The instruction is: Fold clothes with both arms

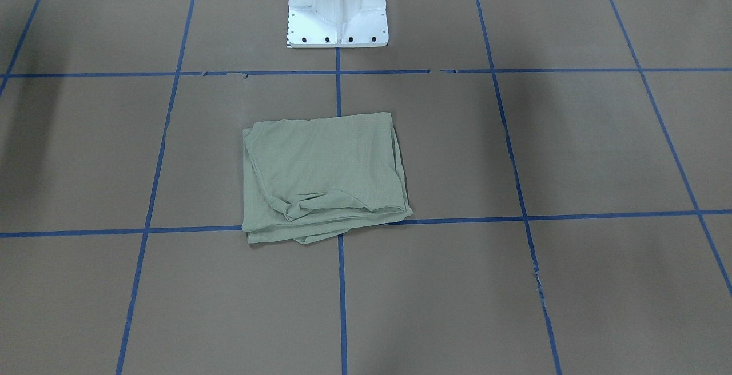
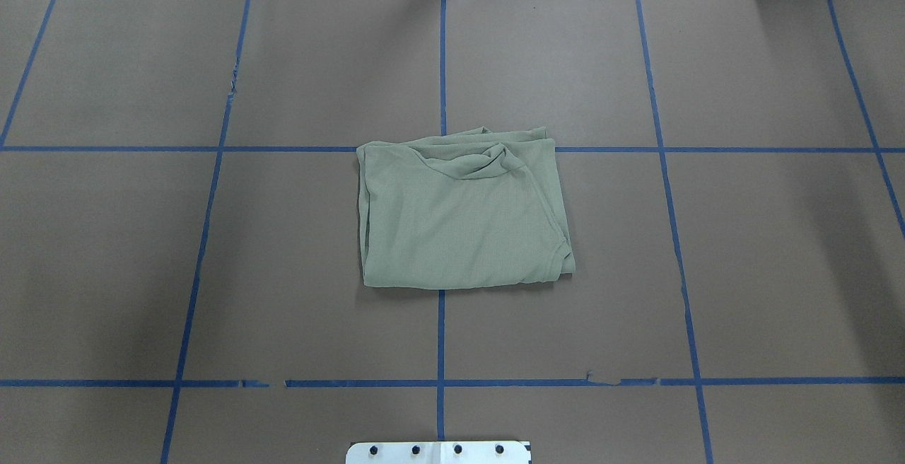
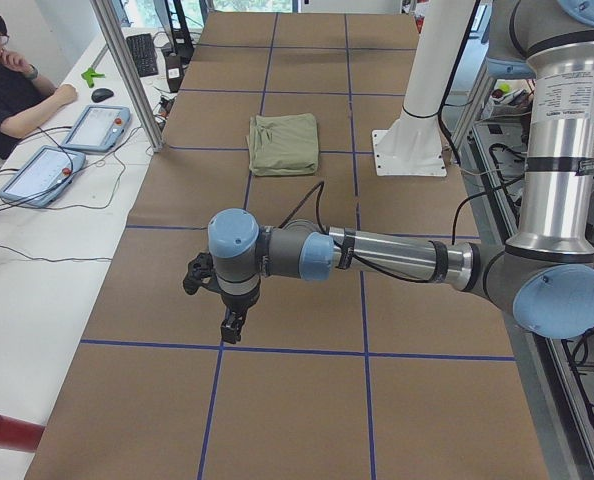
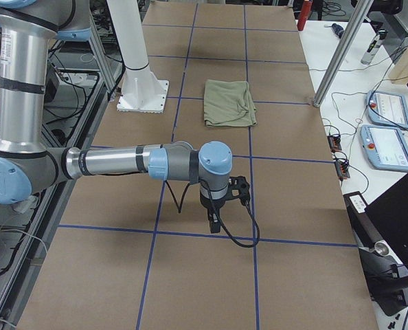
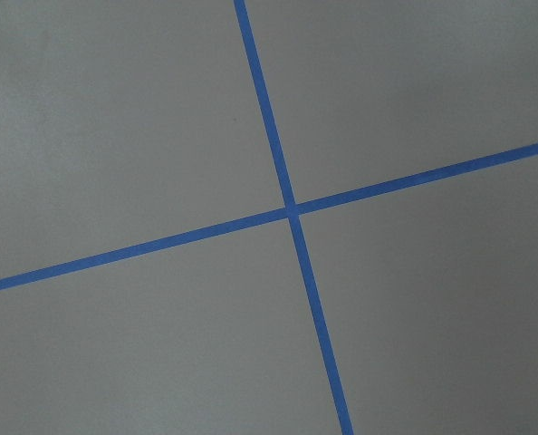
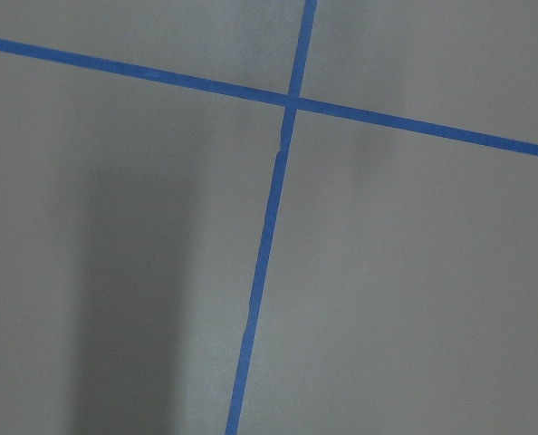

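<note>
**Squaring off the last fold**

The shirt (image 2: 463,213) is lying as a compact rectangle at the middle of the counter (image 2: 707,273), straddling a crossing of blue tape lines (image 2: 441,61). The left tool (image 3: 229,328) and right tool (image 4: 213,224) are hanging over bare counter, well apart from it. I cannot tell whether either is wide or narrow. The folding is looking nearly done. A puckered ridge (image 2: 488,156) along the far edge is calling for both tools pinching its corners evenly and drawing it flat.

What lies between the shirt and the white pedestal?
Only bare table crossed by blue tape lines; the front-facing view shows it.
</note>
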Controlling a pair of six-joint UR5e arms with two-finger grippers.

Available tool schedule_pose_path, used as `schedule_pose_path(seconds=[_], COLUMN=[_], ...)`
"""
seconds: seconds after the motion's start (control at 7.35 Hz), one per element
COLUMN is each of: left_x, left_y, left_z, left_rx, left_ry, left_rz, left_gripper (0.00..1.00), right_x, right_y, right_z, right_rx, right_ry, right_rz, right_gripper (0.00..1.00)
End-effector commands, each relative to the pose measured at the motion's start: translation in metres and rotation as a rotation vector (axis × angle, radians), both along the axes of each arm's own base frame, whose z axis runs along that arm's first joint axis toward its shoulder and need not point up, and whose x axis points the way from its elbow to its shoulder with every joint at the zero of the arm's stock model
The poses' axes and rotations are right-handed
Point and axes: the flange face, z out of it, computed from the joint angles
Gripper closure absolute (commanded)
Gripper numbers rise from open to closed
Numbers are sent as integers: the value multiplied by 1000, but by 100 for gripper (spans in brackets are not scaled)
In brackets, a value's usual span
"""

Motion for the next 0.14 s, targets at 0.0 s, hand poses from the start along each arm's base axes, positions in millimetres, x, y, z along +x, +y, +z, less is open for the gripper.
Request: schedule_pose_path(seconds=[0.0], left_x=[0], left_y=[0], left_z=[0], left_rx=[-1], left_ry=[0], left_rz=[-1], left_gripper=[0], right_x=[0], right_y=[0], right_z=[0], right_rx=[1], right_ry=[-2], right_rz=[0], right_gripper=[0])
